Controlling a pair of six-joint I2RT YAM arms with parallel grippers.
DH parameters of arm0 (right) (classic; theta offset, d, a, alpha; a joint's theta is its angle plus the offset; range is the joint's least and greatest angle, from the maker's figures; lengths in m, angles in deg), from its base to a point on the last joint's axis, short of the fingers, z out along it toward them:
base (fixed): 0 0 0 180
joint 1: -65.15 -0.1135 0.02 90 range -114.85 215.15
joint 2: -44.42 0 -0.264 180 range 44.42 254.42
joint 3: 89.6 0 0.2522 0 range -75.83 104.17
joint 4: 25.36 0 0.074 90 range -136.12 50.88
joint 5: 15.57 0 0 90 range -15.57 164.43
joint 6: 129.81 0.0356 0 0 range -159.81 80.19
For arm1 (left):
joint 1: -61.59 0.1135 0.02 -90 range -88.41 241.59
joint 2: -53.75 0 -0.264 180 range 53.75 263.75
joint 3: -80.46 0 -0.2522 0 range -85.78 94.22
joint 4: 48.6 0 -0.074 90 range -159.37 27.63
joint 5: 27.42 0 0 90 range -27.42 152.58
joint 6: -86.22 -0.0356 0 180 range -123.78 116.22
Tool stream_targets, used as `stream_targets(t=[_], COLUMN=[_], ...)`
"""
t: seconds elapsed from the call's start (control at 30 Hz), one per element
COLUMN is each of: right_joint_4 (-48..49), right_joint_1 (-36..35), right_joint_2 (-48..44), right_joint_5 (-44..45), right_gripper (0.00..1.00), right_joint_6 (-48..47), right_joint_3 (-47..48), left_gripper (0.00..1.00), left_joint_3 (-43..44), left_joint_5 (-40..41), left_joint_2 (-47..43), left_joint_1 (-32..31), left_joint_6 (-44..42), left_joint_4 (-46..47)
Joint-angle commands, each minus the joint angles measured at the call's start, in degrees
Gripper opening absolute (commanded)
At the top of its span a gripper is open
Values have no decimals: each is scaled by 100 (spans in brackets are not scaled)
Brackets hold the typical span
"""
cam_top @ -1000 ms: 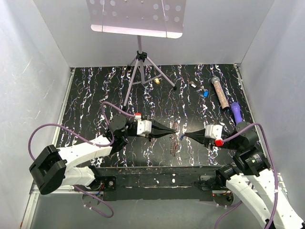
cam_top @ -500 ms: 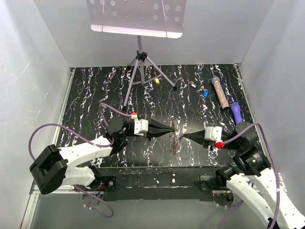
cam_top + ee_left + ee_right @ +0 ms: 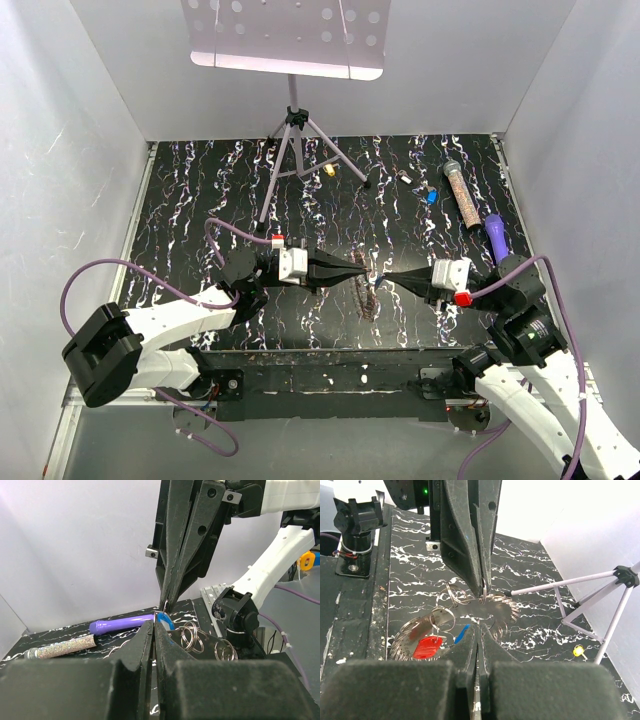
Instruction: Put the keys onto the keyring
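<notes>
Keyring [image 3: 368, 298] hangs just under the two meeting tips, over the table's [image 3: 200, 200] near middle (red key [image 3: 426, 647] and blue key [image 3: 462, 632] sit among its loops). Clenched on one loop: left gripper [image 3: 366, 271]; right gripper [image 3: 382, 279] clenched too, what it pinches unclear.

Tripod stand [image 3: 295, 150], glittery tube [image 3: 461, 192], purple pen [image 3: 496, 235]

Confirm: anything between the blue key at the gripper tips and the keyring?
Nothing visible does. The blue key sits where the shut left gripper and right gripper meet, right beside the keyring; the red key sits aside.
</notes>
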Motion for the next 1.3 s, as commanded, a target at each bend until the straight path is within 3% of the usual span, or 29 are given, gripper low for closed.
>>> stream_targets(t=[0.0,0.53,1.27], right_joint_4=[592,1198,1304], right_joint_1=[-31,-31,-40], right_joint_2=[54,195,266], right_joint_5=[-64,-90,-293], right_gripper=[1,1,1], right_joint_6=[206,725,822], right_joint_3=[55,-60,-60], left_gripper=[0,0,0], left_joint_3=[-36,-36,-45], left_joint_5=[138,102,138], left_joint_2=[3,126,152], left_joint_1=[-22,-30,-74], left_joint_6=[216,533,621], left_joint_4=[412,711,825])
